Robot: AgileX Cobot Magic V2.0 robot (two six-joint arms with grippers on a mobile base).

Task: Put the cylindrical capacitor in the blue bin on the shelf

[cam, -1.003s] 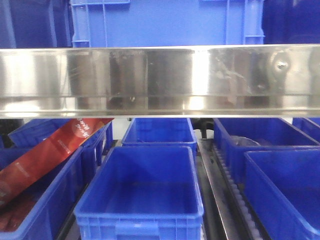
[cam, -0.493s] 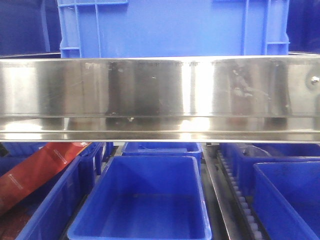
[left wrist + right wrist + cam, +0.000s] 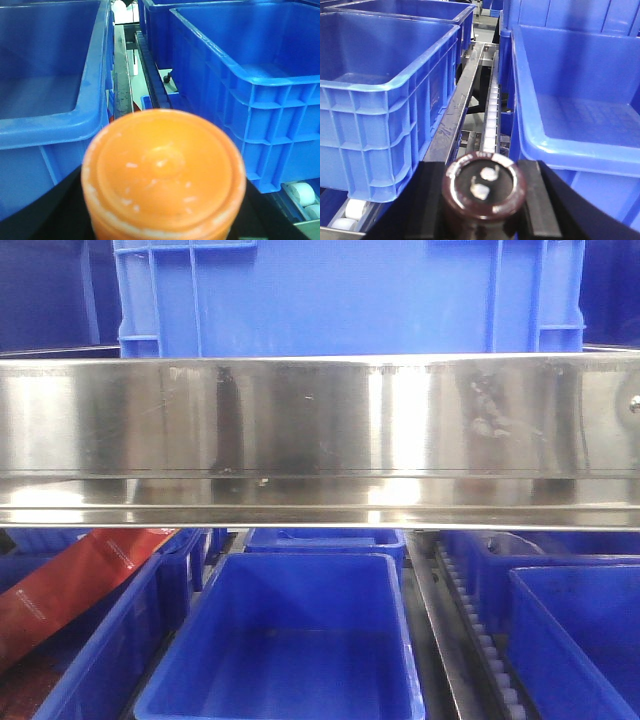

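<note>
We're starting with what we can't see. In the front view the broad front rail of the shelf (image 3: pixel 320 430) is cutting straight across, hiding both arms and part of the bin behind the centre bin (image 3: pixel 290 640) below it. A tall blue crate (image 3: pixel 340 295) is running off the top edge. A red packet (image 3: pixel 70 585) is getting clipped at lower left, its print too blurred to read.

Over to the right wrist view: the right gripper (image 3: pixel 483 200) is clenching the cylindrical capacitor (image 3: pixel 482 187) between black fingers (image 3: pixel 431 200), low in the frame, with its body cut off at the bottom edge. It's hanging in line with the gap between the left-hand bin (image 3: pixel 385 75) and the right-hand bin (image 3: pixel 580 100), where the white roller track (image 3: pixel 492 115) is running, and it's inside neither. We're seeing a glossy dark brown sleeve, a lighter rim and two pale terminals on its round top.

In the left wrist view, the left gripper (image 3: pixel 162 220) is gripping an orange cylinder (image 3: pixel 162 170). Only its shiny round top is showing, blurred by closeness, and the dark fingers (image 3: pixel 47 215) are mostly hidden.

The bins are ribbed moulded plastic, and the rail is scuffed, mirror-bright steel.
</note>
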